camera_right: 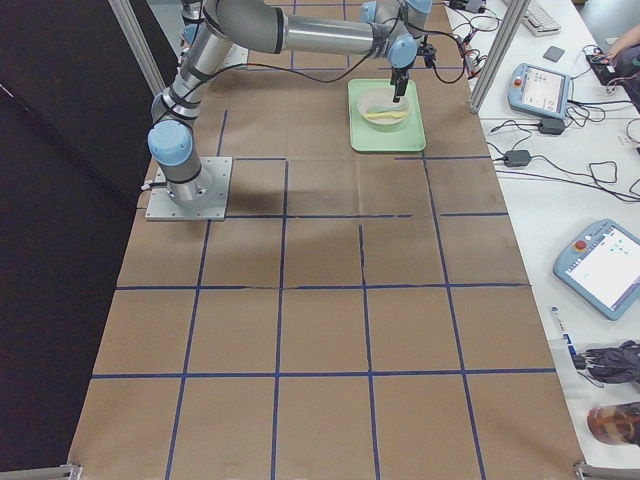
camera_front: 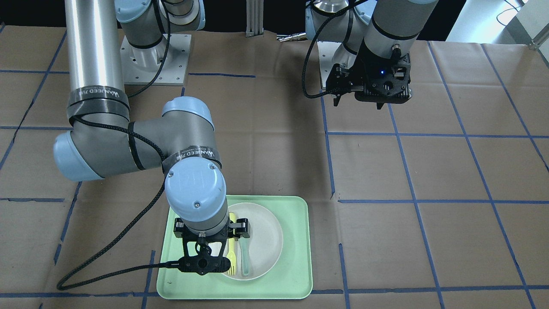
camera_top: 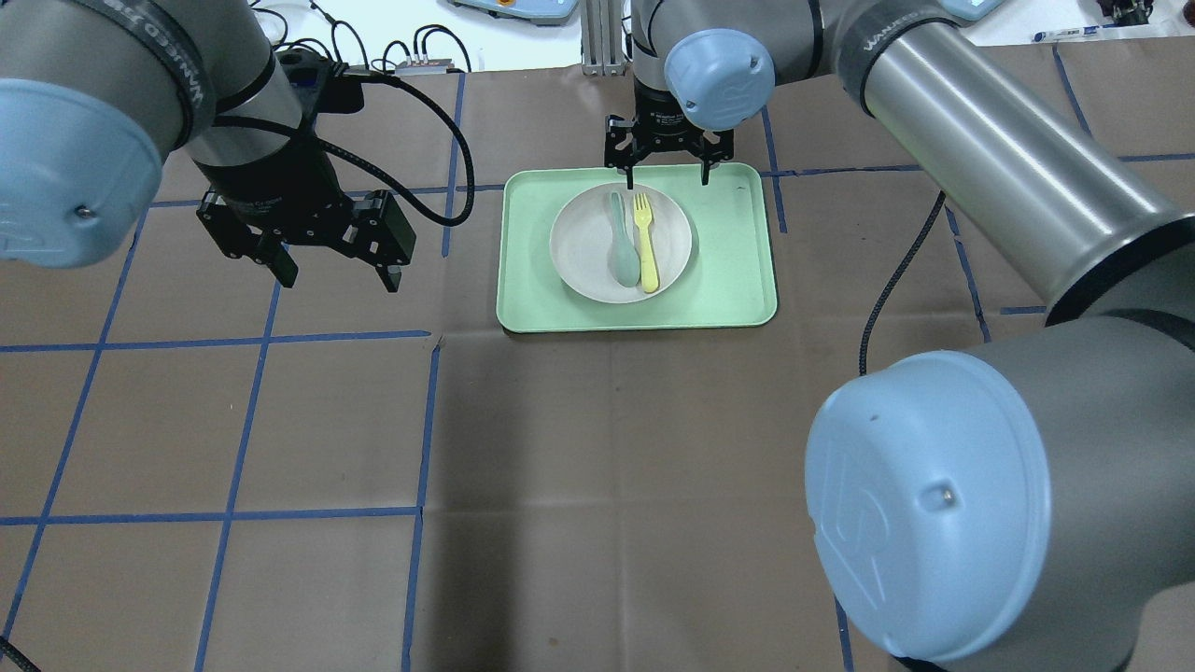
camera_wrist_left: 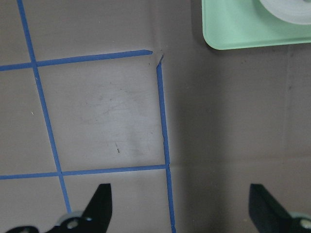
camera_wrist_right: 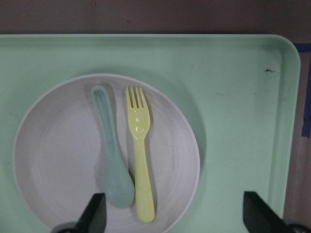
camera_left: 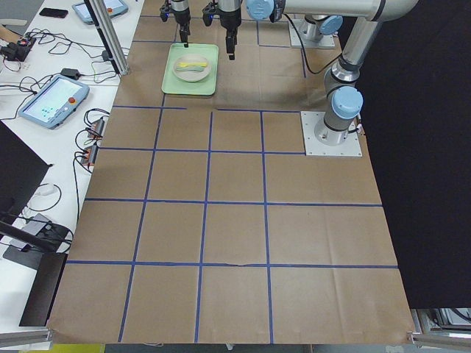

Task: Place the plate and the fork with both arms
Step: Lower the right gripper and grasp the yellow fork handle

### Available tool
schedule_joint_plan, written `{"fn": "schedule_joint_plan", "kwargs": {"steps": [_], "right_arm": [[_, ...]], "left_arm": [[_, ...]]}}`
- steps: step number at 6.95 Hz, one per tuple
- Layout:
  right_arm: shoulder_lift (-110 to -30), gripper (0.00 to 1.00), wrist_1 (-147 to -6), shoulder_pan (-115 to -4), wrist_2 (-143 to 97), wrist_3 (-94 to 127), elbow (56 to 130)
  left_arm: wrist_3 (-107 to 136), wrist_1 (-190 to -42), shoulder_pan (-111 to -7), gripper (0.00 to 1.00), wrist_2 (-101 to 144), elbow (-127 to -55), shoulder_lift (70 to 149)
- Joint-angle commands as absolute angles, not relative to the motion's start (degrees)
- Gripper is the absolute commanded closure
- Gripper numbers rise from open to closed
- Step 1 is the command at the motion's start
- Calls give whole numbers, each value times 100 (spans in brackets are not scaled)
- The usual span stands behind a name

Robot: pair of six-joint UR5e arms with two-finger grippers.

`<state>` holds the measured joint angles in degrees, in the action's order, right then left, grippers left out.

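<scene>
The left gripper (camera_top: 338, 277) hangs over bare brown paper towards the worktop's left end, well apart from the tray. Its jaws are spread wide and hold nothing. The light-green tray (camera_top: 733, 285) lies close to the worktop's far edge, opposite the robot. The off-white plate (camera_top: 583, 252) sits inside the tray, about at its middle. On the plate lies a grey-green spoon (camera_top: 624, 247), and just beside it on the right the pale-yellow fork (camera_top: 644, 241), its tines pointing to the far edge. The right gripper (camera_top: 667, 177) hangs above the far side of the tray, its jaws also wide apart and empty.
</scene>
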<state>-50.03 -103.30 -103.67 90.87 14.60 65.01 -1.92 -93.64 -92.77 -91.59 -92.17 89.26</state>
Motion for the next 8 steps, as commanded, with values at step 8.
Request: {"fn": "schedule_joint_plan", "kwargs": {"steps": [8], "right_arm": [[-4702,43,-10775,-10591,9088,1459,7030]], "left_arm": [[-431,-9396,-9079,1,-9141,-9422,8824]]}}
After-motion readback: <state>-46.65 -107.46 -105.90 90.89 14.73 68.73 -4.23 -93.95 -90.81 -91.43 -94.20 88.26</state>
